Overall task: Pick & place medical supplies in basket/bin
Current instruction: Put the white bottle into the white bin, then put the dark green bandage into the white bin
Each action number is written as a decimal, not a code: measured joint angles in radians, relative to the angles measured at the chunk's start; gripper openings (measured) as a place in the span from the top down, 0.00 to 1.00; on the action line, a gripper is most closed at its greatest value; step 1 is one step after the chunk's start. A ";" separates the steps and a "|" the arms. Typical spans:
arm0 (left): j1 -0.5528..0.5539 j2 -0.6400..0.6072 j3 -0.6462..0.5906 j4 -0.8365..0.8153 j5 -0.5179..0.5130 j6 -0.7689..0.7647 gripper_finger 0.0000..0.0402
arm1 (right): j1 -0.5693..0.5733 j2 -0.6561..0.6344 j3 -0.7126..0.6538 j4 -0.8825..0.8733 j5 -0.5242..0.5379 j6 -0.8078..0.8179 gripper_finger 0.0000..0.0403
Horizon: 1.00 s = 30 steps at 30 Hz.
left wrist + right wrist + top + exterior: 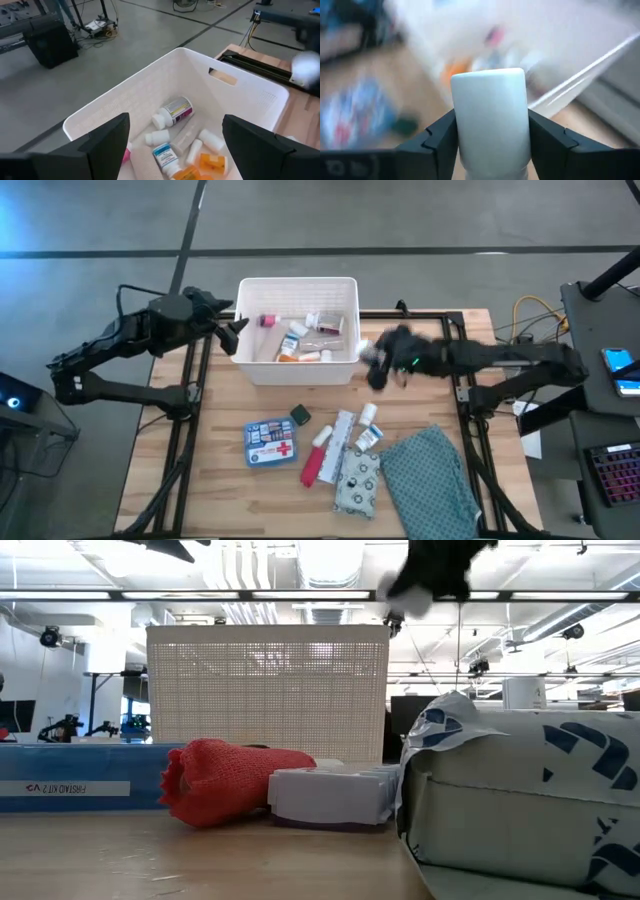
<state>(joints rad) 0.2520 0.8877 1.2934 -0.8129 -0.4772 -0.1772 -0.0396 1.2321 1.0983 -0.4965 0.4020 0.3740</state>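
Note:
The white lattice basket [297,330] stands at the table's far middle and holds several bottles and an orange vial [212,162]. My left gripper [232,330] is open and empty over the basket's left wall; the left wrist view looks down into the basket [150,90]. My right gripper [375,363] is just right of the basket, above the table, shut on a white bottle [490,115]. It also shows high in the low view [430,575]. A blue first-aid box [271,442], a red tube [318,460], white bottles [367,416] and a patterned pouch [358,483] lie on the table's near half. My right gripper pinches the white bottle by its two sides [460,135] between its two fingers. The bottle lies along the fingers, and its blunt end [487,80] sticks out past the fingertips. The fingers come from the table's right side. The bottle is lifted clear of the table.
A large teal patterned cloth [428,480] lies at the near right. A flat white packet [340,442] and a small dark item [301,415] lie among the supplies. In the low view the red tube [225,780] and the pouch [520,800] stand before the basket [268,690].

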 joint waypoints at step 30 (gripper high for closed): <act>-0.207 0.007 -0.340 -0.010 0.379 -0.357 0.26 | -0.291 0.652 1.005 -0.616 -0.277 -0.415 0.14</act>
<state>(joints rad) 0.0446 0.8947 0.9530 -0.8225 -0.0982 -0.5338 -0.3305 1.8839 2.1037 -1.1128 0.1246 -0.0414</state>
